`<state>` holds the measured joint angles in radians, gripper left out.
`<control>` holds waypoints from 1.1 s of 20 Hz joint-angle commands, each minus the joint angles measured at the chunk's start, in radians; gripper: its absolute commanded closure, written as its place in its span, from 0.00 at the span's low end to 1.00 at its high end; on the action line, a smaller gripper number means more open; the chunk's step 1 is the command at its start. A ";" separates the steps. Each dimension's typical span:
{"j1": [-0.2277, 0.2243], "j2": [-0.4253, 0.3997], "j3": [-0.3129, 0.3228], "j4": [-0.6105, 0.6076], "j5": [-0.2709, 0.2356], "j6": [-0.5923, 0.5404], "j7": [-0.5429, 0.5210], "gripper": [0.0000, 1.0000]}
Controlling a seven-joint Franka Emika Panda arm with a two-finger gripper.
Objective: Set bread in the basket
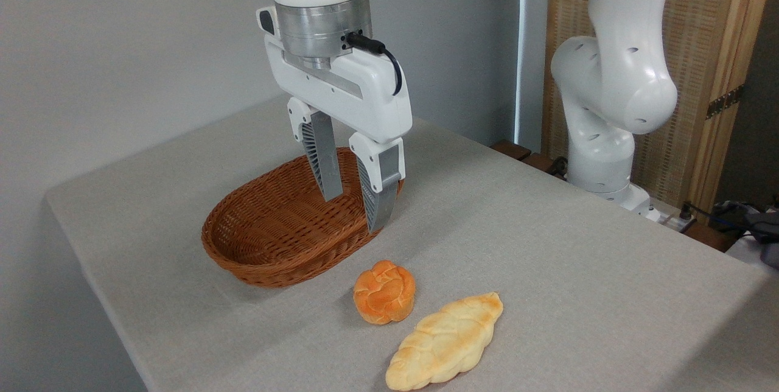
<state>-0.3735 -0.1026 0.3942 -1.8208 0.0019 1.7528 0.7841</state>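
Pincer [354, 212] of yours hangs open and empty over the wicker basket [274, 240]; bun [384, 300] sits on the worktop [548, 270] nearby.

A plain grey wall [122, 45] fills the upper left. A table [548, 270] under grey cloth spans the centre. At upper right stands a wood-framed woven screen [712, 45], with dark cables [724, 215] below it.

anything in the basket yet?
No: the basket holds nothing, and the bun sits on the table beside the braided loaf.
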 commanded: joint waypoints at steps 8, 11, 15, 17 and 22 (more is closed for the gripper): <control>0.162 0.009 -0.155 0.009 -0.016 -0.024 0.021 0.00; 0.162 0.009 -0.152 0.009 -0.016 -0.026 0.046 0.00; 0.163 0.011 -0.152 0.009 -0.014 -0.027 0.060 0.00; 0.163 0.011 -0.152 0.008 -0.014 -0.027 0.063 0.00; 0.165 0.014 -0.152 0.008 -0.014 -0.026 0.086 0.00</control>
<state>-0.2195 -0.0901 0.2465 -1.8212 0.0019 1.7528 0.8348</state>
